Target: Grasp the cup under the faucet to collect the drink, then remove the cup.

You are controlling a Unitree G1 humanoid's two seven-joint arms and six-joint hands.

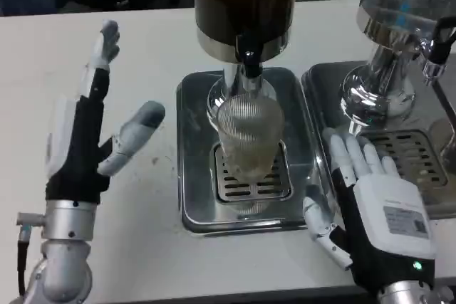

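One camera sits up on the robot's head or chest and looks steeply down at the white table (157, 48) in front of it. It faces forward, away from the body, so the forearms come in from the bottom edge: the left hand (89, 137) on the picture's left, the right hand (370, 197) on its right. It is close, and the dispenser (246, 5) is cropped at the top.

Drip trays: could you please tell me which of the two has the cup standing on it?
The left tray, under the dark dispenser: the ribbed cup stands on its grate. The right tray has a bare grate.
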